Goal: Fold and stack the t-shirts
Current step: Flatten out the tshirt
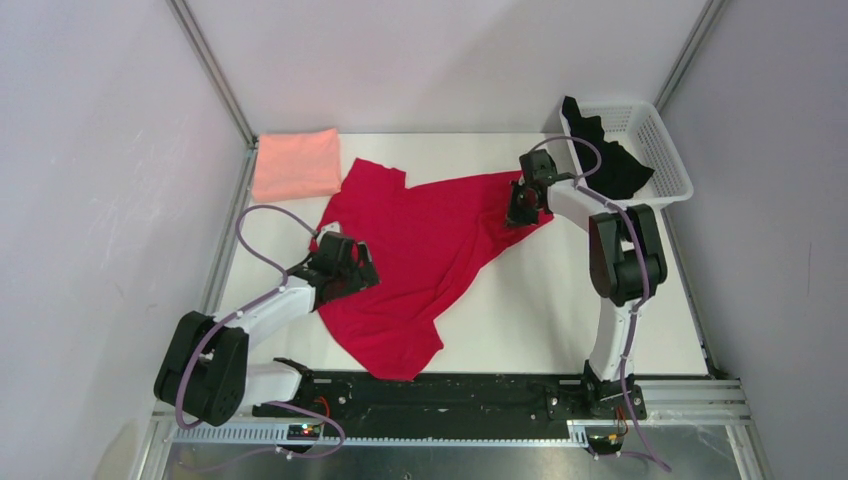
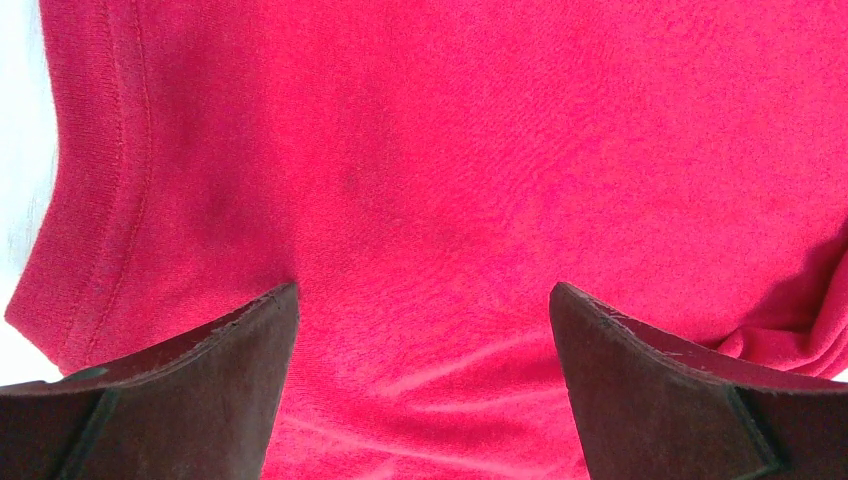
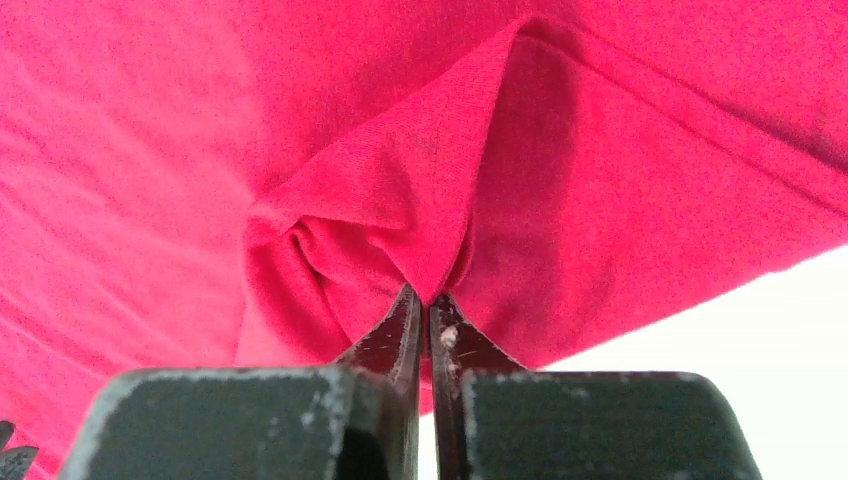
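White table [image 1: 600, 300], grey walls [image 1: 430, 60]; red t-shirt [image 1: 420, 250] spread.

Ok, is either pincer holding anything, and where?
The right pincer pinches the red t-shirt at a bunched fold near its edge; left pincer open, holding nothing.

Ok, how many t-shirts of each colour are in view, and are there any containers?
red t-shirt: 1
salmon-pink t-shirt: 1
black t-shirt: 1
white mesh basket: 1
Total: 4
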Controlling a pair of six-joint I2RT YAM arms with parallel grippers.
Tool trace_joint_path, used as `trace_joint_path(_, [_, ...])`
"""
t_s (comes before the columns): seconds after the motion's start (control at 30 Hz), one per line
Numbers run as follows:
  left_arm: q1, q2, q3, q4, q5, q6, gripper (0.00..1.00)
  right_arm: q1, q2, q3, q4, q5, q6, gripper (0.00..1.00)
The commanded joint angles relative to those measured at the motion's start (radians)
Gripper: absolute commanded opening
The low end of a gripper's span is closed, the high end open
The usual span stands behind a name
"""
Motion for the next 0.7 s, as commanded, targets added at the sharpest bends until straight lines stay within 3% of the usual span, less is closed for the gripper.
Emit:
trace_joint_path(0.0, [0.01,-0.019,-0.005,0.012,-0.027,0.005,1.0,0.026,-0.137,0.028,-0.17,0.151,0.021,0.04])
trace_joint_path(0.2, [0.011,-0.017,-0.005,0.012,-0.044,0.005,1.0,0.024,-0.254,-0.039,-0.366,0.264,0.066,0.06])
trace_joint_path(0.47, [0.028,-0.06,-0.03,0.008,-0.018,0.005,1.0,-0.017,-0.495,-0.304,-0.586,0.397,0.151,0.07])
trace_joint_path(0.6, [0.033,-0.103,-0.049,-0.023,0.05,-0.006,1.0,-0.057,-0.621,-0.433,-0.702,0.46,0.241,0.12])
trace_joint_path(0.67, [0.033,-0.116,-0.05,-0.047,0.054,0.002,1.0,-0.069,-0.654,-0.476,-0.757,0.492,0.285,0.24])
